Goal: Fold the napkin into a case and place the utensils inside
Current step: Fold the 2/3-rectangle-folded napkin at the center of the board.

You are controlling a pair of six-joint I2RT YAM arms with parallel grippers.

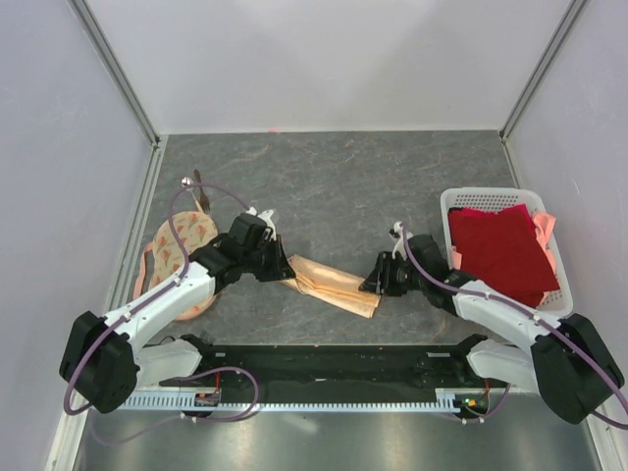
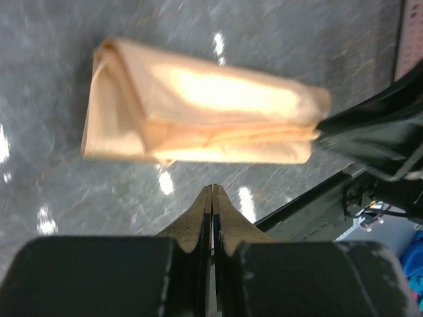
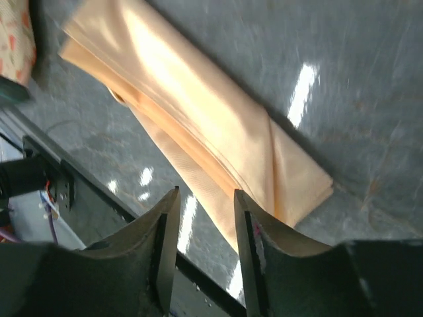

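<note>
- Two grippers flank the napkin (image 1: 334, 285), which lies folded into a narrow oblong on the table (image 1: 343, 177), just toward 6 o'clock from centre. Its long axis runs from 10 to 4 o'clock.
- We find the left gripper (image 1: 286, 274) at the napkin's 10 o'clock end. Its fingers (image 2: 195, 221) are pressed together with nothing between them. In the left wrist view the tips stand just short of the cloth.
- We find the right gripper (image 1: 369, 287) at the napkin's 4 o'clock end. Its fingers (image 3: 162, 231) stand apart, with the folded edge lying beyond the gap. We cannot tell whether they touch the cloth.
- We see the spoon (image 1: 186, 182) and the stick (image 1: 201, 194) just beside each other at the table's 10 o'clock, well apart from the napkin.
- A cream cloth (image 1: 175, 245) lies at 9 o'clock, partly under the left arm.
- A basket (image 1: 491, 193) at 3 o'clock holds a red cloth (image 1: 500, 250).
</note>
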